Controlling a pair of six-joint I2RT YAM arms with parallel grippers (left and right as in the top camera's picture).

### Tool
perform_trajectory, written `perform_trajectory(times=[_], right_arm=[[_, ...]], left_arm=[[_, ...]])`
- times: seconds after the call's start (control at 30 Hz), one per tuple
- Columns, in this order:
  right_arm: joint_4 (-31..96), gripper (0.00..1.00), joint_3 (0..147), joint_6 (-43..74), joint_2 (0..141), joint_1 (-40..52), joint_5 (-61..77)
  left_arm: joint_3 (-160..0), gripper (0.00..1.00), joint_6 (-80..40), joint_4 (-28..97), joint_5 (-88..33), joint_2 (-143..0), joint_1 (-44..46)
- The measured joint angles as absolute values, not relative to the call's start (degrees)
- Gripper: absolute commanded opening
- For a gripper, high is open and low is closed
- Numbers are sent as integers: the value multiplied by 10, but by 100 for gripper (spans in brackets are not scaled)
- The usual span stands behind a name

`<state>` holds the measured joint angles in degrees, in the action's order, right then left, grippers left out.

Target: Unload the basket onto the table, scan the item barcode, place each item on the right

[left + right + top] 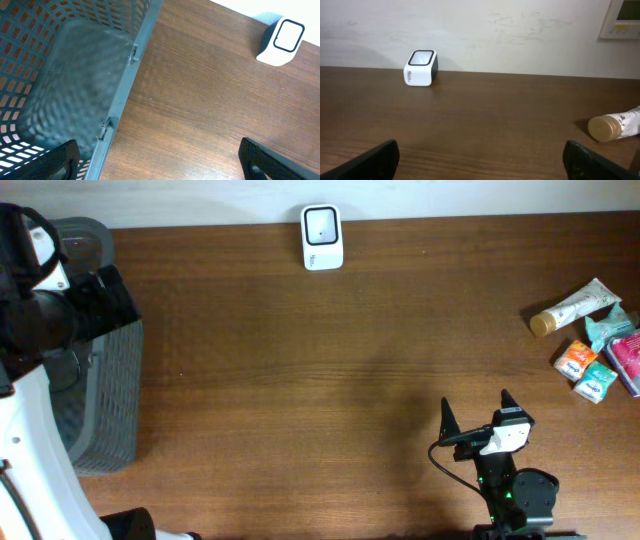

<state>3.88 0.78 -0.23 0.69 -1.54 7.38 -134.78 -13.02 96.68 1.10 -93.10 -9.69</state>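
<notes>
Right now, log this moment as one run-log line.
left claw: open, empty, above grey slotted plastic basket | right claw: open, empty | white cube scanner: far edge | cream tube, small packets: right side, ungrasped

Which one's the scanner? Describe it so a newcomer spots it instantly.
On the brown wooden table, follow the far edge along the pale wall. Midway stands a small white rounded box with a dark-framed window on top. It stands alone, far from the grey mesh basket on the left and the colourful packets on the right.

Brown wooden tabletop [300,380] lies open centrally; grey plastic lattice basket [112,395] blocks nine o'clock, white box-shaped scanner [322,237] twelve, colourful packets [598,345] three.
</notes>
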Motion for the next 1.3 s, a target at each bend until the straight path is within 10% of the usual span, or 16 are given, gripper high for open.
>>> perform_trajectory(times=[0.97,1.2,1.3], right_arm=[[39,99,8,-3,7,-15,74],[39,99,8,-2,7,-15,74],[39,99,8,-3,7,-15,74]], left_arm=[[-1348,99,-130,959,54,-828,-9],[-1313,99,-128,857,54,-787,102],[-1086,99,-59,634,-10,-714,103]])
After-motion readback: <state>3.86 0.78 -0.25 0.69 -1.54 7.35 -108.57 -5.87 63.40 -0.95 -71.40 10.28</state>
